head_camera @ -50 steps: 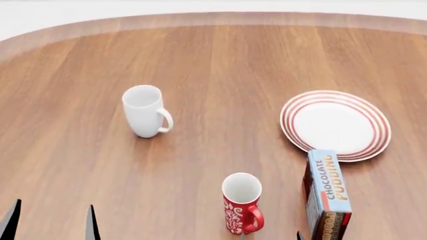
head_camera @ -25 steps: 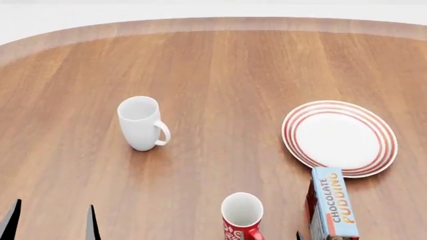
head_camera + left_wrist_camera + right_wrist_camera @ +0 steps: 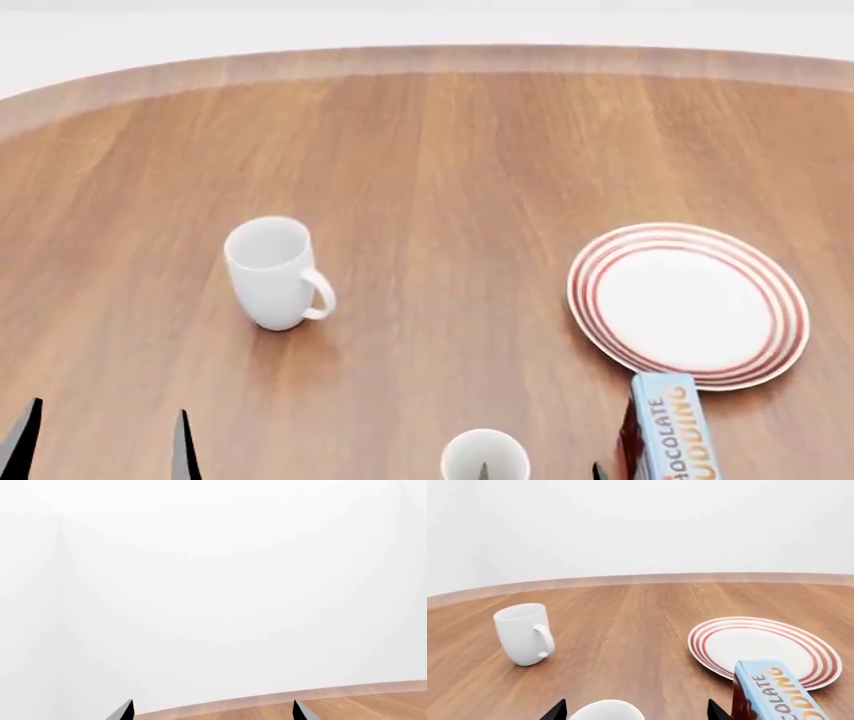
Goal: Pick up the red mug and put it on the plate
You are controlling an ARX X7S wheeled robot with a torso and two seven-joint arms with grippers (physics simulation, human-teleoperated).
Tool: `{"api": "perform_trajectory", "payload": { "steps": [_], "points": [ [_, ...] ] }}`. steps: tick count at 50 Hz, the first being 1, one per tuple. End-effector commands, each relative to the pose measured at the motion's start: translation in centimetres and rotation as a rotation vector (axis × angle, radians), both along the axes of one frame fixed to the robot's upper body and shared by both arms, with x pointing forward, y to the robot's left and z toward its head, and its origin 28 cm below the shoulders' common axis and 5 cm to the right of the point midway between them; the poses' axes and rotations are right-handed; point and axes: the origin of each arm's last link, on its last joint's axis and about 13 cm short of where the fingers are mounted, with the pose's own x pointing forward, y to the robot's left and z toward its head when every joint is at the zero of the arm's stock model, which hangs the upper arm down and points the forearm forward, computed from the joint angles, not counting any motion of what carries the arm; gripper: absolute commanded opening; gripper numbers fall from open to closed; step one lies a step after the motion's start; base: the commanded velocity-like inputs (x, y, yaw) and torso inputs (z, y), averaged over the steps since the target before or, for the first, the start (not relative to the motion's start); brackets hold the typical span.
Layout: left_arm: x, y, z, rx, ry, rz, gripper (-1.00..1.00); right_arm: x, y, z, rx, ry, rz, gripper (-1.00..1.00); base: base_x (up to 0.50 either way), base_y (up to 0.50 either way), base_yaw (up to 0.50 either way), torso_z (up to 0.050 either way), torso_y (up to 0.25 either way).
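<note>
Right gripper (image 3: 637, 711): only two dark fingertips show at the picture's lower edge, spread apart with nothing held between them; the jaws stand open.
Left gripper (image 3: 104, 445): two dark fingertips at the head view's lower left, spread wide apart and holding nothing, above bare wood.
Red mug (image 3: 485, 460): only its white rim and inside show at the near table edge, upright, between the right gripper's tips in the right wrist view; no contact is visible.
Pudding box (image 3: 670, 440): just to the right of the red mug, standing, blue top lettered in orange.
Plate (image 3: 687, 305): flat on the table beyond the box, its near rim partly hidden by the box's top.
White mug (image 3: 272, 272): upright, well to the left of the plate, handle toward the plate.
Table (image 3: 441, 170): brown wood with a curved far edge.
</note>
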Motion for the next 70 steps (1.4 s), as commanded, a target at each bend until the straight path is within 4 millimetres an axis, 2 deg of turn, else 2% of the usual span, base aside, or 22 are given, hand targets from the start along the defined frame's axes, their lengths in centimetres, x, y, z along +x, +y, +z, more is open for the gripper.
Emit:
{"api": "perform_trajectory", "payload": {
  "steps": [1,70],
  "points": [
    [0.00,0.00,0.00,0.001,-0.001,0.000,1.00,-0.04,0.02,0.03,0.000,0.000,0.000,1.00,0.15,0.00,0.00,0.000,0.000],
    [0.01,0.01,0.00,0.004,-0.007,0.005,1.00,0.03,-0.01,-0.05,0.001,-0.002,-0.002,1.00,0.15,0.00,0.00,0.000,0.000]
  ]
}}
